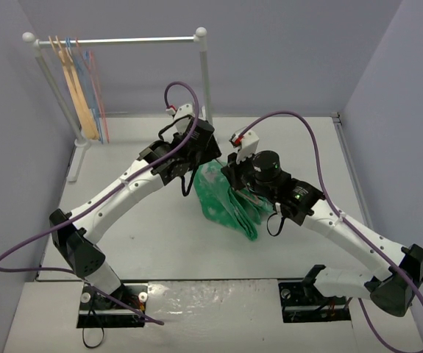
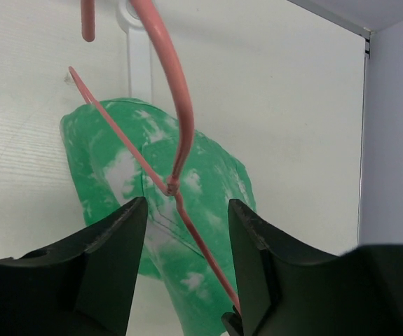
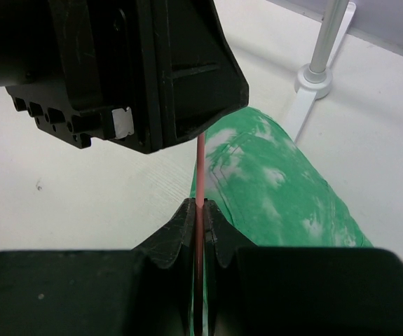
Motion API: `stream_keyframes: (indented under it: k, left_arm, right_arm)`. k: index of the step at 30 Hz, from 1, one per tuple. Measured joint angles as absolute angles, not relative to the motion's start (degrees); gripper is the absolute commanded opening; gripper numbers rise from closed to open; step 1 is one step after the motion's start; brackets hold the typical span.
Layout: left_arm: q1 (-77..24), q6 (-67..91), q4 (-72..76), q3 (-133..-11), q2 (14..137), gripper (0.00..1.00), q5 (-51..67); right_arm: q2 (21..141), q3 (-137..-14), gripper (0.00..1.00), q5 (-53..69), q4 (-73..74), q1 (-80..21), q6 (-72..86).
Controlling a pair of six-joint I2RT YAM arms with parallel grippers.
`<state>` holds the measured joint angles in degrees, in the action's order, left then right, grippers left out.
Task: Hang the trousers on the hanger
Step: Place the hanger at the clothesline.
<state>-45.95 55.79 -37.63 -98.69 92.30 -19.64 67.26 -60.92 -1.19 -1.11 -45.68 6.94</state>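
The thin pink wire hanger (image 2: 175, 126) is held up over the table between my two arms, its hook at the top of the left wrist view. My right gripper (image 3: 200, 211) is shut on one straight run of its wire (image 3: 200, 164). My left gripper (image 2: 187, 234) stands open around the wire just below the twisted neck; the wire passes close to the right finger (image 2: 257, 259) without being clamped. The green, white-blotched trousers (image 1: 226, 204) (image 2: 117, 157) (image 3: 278, 182) spread below and behind the hanger. Whether they hang over its bar is hidden.
A white clothes rail (image 1: 115, 40) stands at the back left with a tan wooden hanger (image 1: 79, 88) and light blue wire hangers (image 1: 93, 81). Its right post (image 1: 205, 73) and foot (image 3: 312, 78) (image 2: 139, 49) are just behind the grippers. Grey walls enclose the table.
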Motion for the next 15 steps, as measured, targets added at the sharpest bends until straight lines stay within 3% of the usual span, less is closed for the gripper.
stream_keyframes:
  k: [6,15]
  left_arm:
    - [-46.0,55.1,-37.8,-99.4,92.6,0.18,-19.9]
    - [-45.9,54.1,-38.0,-99.6,93.1,0.07,-20.4]
  right_arm:
    - [67.3,-60.6,0.0,-1.5,-1.5,-45.9,7.0]
    - [67.3,-60.4,0.0,-2.3,-1.6,-46.2,7.0]
